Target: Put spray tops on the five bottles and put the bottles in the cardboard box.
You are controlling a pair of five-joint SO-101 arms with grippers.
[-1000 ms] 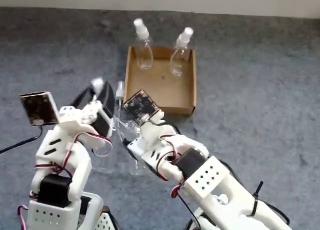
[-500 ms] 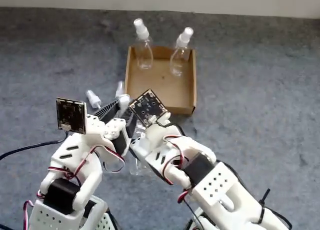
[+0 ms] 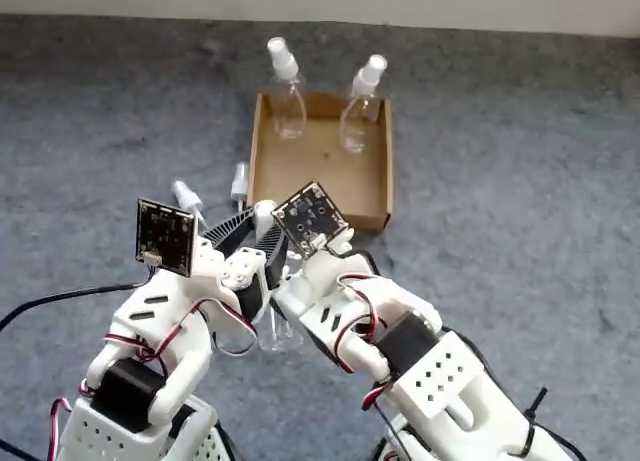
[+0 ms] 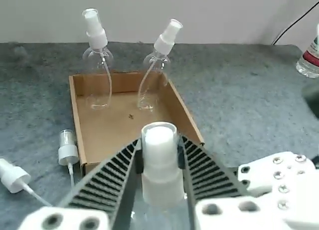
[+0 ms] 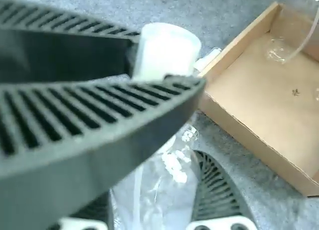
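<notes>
My left gripper (image 4: 159, 146) is shut on a white spray top (image 4: 159, 162), holding it upright over the neck of a clear bottle (image 5: 160, 187). My right gripper (image 5: 155, 186) is shut on that bottle's body, in front of the cardboard box (image 3: 388, 171). In the high view both grippers meet at the spray top (image 3: 263, 212), with the bottle (image 3: 276, 326) below it. Two capped bottles (image 4: 97, 65) (image 4: 153, 73) stand at the far end inside the box (image 4: 75, 108).
Two loose spray tops (image 3: 187, 195) (image 3: 240, 179) lie on the grey carpet left of the box; the left wrist view shows them too (image 4: 67, 149) (image 4: 12, 174). Another bottle (image 4: 311, 55) stands far off to the right.
My left gripper carried the spray top to the right, from beside the loose tops to above the bottle in my right gripper. The right arm shifted slightly.
</notes>
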